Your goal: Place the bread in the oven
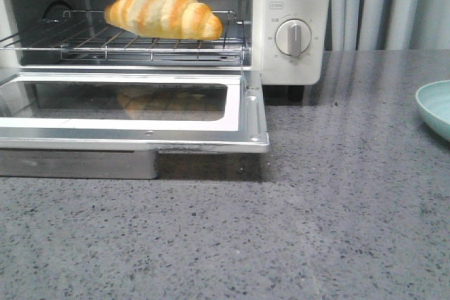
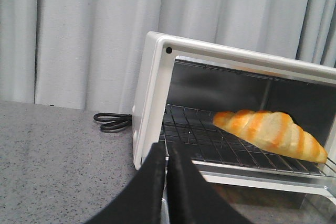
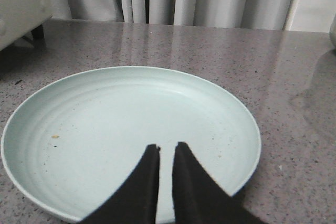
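The bread, a golden-orange roll with cream stripes, lies on the wire rack inside the white oven. The oven's glass door hangs open and flat. In the left wrist view the bread lies on the rack inside the oven. My left gripper is shut and empty, in front of the oven's left front corner, apart from the bread. My right gripper hovers over a pale green plate, its fingers almost together with a thin slit, holding nothing. Neither gripper shows in the front view.
The pale green plate sits at the right edge of the grey speckled counter. A black power cable lies coiled left of the oven. Round dials are on the oven's right panel. Grey curtains hang behind.
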### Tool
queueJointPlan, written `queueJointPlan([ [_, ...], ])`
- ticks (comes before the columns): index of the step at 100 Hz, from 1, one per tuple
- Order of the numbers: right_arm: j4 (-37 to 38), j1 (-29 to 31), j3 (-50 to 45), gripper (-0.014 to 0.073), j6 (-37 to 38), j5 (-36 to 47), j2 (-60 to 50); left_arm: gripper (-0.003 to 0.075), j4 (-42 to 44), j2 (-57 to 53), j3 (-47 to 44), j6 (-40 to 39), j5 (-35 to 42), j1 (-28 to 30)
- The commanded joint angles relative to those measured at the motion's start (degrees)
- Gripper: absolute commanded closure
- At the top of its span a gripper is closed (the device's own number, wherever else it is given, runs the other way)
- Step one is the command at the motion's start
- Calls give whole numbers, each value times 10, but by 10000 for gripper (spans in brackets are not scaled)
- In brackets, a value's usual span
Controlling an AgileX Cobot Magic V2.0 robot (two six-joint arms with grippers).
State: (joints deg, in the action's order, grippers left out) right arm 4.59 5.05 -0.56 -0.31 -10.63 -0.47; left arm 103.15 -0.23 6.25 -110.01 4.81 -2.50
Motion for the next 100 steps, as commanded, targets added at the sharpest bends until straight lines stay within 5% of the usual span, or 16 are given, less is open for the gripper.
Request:
queueJointPlan([
  [1, 5, 3, -8, 634, -9, 38, -9, 741, -9, -16, 16, -4, -13, -1],
  [100, 5, 3, -8, 653, -9, -5, -9, 741, -9, -16, 16, -4, -13, -1],
])
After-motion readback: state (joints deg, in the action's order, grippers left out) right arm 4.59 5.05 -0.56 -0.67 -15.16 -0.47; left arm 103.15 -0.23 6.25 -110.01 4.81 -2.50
